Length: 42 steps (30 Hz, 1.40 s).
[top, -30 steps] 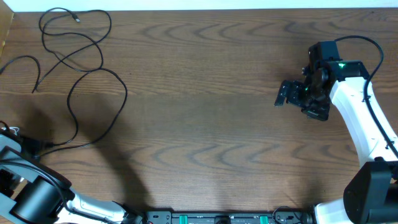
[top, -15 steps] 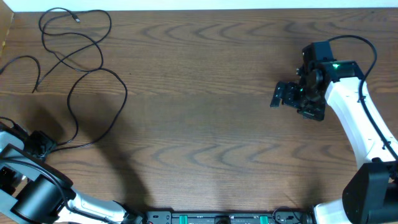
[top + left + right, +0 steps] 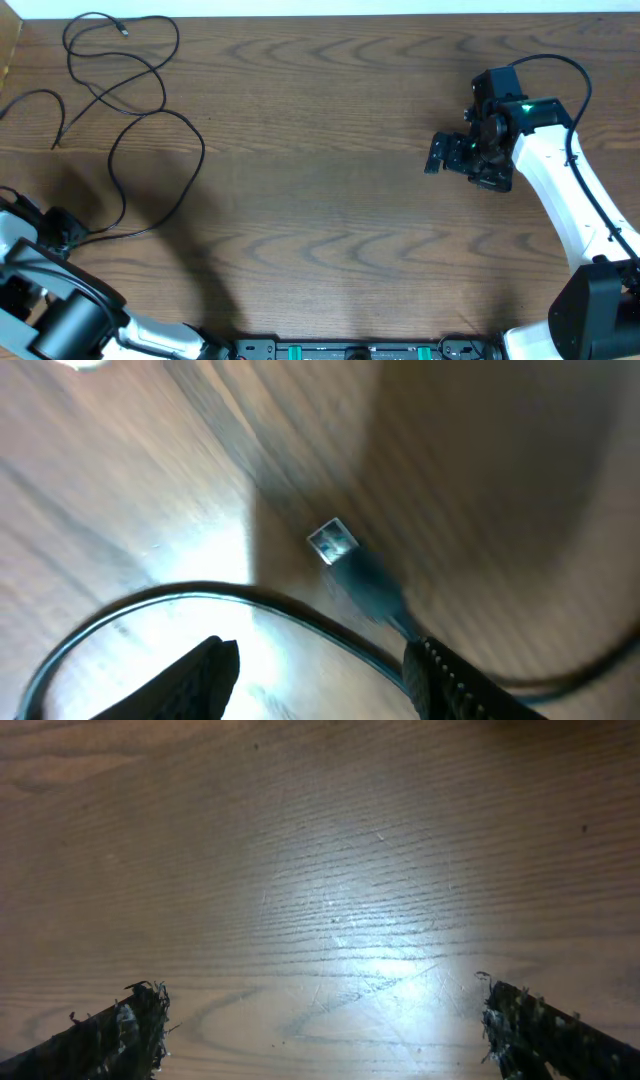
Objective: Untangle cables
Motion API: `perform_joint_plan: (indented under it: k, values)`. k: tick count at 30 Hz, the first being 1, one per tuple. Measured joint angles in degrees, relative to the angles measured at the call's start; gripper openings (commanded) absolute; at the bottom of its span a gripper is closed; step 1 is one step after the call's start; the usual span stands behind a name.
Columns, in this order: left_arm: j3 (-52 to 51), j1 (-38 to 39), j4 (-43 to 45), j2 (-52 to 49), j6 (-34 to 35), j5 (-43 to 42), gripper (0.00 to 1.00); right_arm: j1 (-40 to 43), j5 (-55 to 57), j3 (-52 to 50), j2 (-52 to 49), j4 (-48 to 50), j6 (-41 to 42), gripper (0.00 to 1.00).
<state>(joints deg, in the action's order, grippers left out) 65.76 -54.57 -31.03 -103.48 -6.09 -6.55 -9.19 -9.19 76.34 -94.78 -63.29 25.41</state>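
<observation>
The black cables [image 3: 204,152] lie in loose crossing loops on the wooden table [image 3: 330,200] around ten o'clock, one strand trailing down to the left gripper [image 3: 60,228] at eight o'clock. Its jaws stand apart, a cable [image 3: 200,588] running between them and a small plug [image 3: 332,542] just beyond. The right gripper [image 3: 435,160], at two o'clock, gapes wide over bare wood, holding nothing.
</observation>
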Motion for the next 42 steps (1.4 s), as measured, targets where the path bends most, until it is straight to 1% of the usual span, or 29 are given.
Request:
perform_joint_plan:
  k: [5,8,12,19,22,23,26,29,31,33,42]
  values:
    - [0.1,2.1,-1.4,4.9,0.0,-0.3,0.58,0.0,0.0,0.0,0.0,0.4,0.0,0.99]
    - [0.2,4.2,-2.6,5.4,0.0,-0.6,0.58,0.0,0.0,0.0,0.0,0.8,0.0,0.99]
    - [0.2,8.3,-3.1,5.3,-0.5,-0.7,0.58,0.0,0.0,0.0,0.0,0.8,0.0,0.99]
    - [0.2,18.1,-3.1,5.3,-6.0,-0.6,0.58,0.0,0.0,0.0,0.0,0.2,0.0,0.99]
    - [-0.1,20.5,-2.7,5.3,-5.8,0.2,0.59,0.0,0.0,0.0,0.0,0.0,0.0,0.99]
    - [-0.3,20.9,-2.5,5.3,-4.6,0.8,0.64,0.0,0.0,0.0,0.0,-0.1,0.0,0.99]
    - [-0.4,20.8,-2.2,5.2,2.2,2.8,0.7,0.0,0.0,0.0,0.0,-0.3,0.0,0.99]
    - [-0.4,19.8,-2.6,5.2,12.8,4.1,0.74,0.0,0.0,0.0,0.0,-0.8,0.0,0.99]
    - [-0.6,19.2,-2.8,5.2,18.2,4.6,0.75,0.0,0.0,0.0,0.0,-1.0,0.0,0.99]
    - [-1.1,18.9,-2.6,5.2,21.9,5.0,0.74,0.0,0.0,0.0,0.0,-1.2,0.0,0.99]
    - [-5.5,18.7,-2.7,1.5,34.1,5.2,0.74,0.0,0.0,0.0,0.0,-1.2,0.0,0.99]
